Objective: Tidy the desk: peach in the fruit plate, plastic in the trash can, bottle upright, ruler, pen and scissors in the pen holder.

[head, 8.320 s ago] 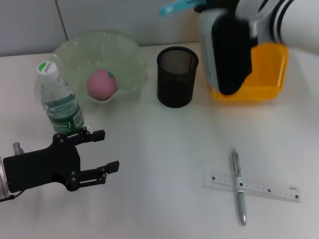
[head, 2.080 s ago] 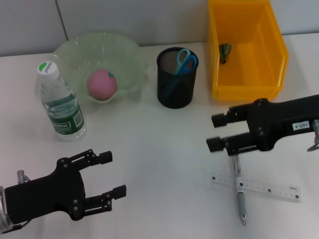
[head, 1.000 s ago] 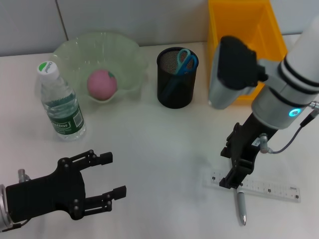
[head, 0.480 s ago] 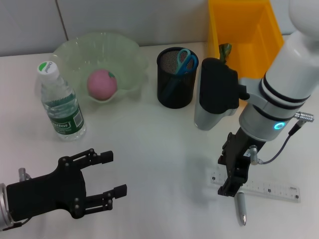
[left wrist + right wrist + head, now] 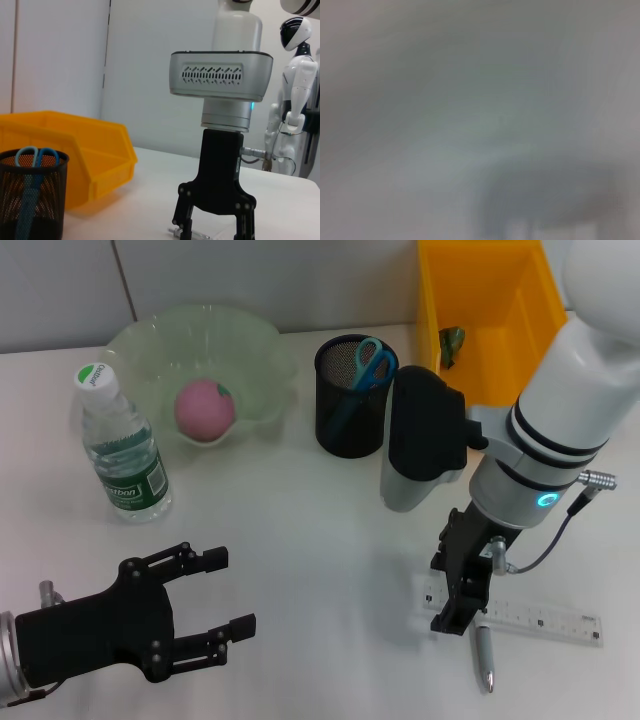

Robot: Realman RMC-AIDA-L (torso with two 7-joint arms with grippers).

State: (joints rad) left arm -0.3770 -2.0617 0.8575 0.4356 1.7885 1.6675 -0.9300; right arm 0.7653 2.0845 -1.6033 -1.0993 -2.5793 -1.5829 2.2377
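My right gripper (image 5: 455,618) points straight down at the desk (image 5: 320,530), open, its fingertips at the left end of the clear ruler, beside the pen. In the left wrist view this right gripper (image 5: 214,229) stands in front of the pen (image 5: 175,231). The peach (image 5: 205,408) lies in the fruit plate (image 5: 140,345). The bottle (image 5: 120,445) stands upright. The scissors (image 5: 372,361) stick out of the pen holder (image 5: 352,415). A scrap of plastic (image 5: 452,344) lies in the trash can (image 5: 500,390). My left gripper (image 5: 228,592) rests open at the front left.
The trash can (image 5: 70,150) and pen holder (image 5: 30,200) with the scissors (image 5: 30,155) stand to the left of the right gripper in the left wrist view. A white humanoid robot (image 5: 295,100) stands in the background. The right wrist view shows only grey blur.
My right arm has come down over the pen and ruler, fingertips now at the desk. The left arm has barely moved.
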